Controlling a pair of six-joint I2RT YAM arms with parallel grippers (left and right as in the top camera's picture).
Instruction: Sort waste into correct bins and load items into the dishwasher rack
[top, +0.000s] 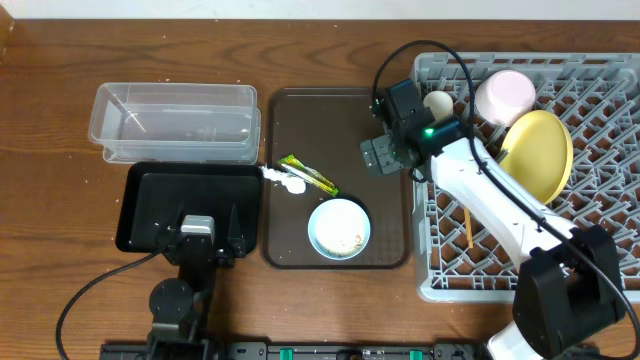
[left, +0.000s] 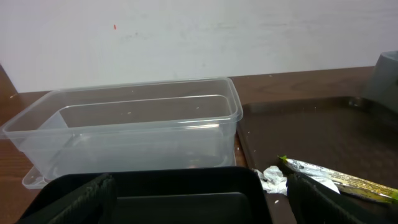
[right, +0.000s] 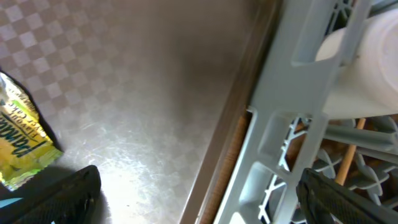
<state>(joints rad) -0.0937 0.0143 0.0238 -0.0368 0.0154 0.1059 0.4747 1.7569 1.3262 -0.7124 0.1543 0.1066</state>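
Observation:
The green-and-yellow wrapper (top: 310, 175) and a crumpled white tissue (top: 283, 179) lie on the dark brown tray (top: 335, 125). Beside them, the light blue bowl (top: 339, 228) holds rice-like scraps. In the grey rack (top: 600, 215) are a pink cup (top: 505, 95), a yellow plate (top: 538, 155), a small white cup (top: 437, 102) and chopsticks (top: 467, 225). My right gripper (top: 383, 155) hangs open and empty over the brown tray's right edge (right: 217, 149), next to the rack wall (right: 298, 124); the wrapper (right: 22, 146) lies to its left. My left gripper (left: 199, 208) is open and empty over the black tray (left: 168, 193).
The clear tub (top: 175, 122) sits behind the black tray (top: 150, 195) on the wooden table. In the left wrist view the tub (left: 130, 130) is straight ahead, with the tissue (left: 272, 178) and wrapper (left: 339, 180) to the right.

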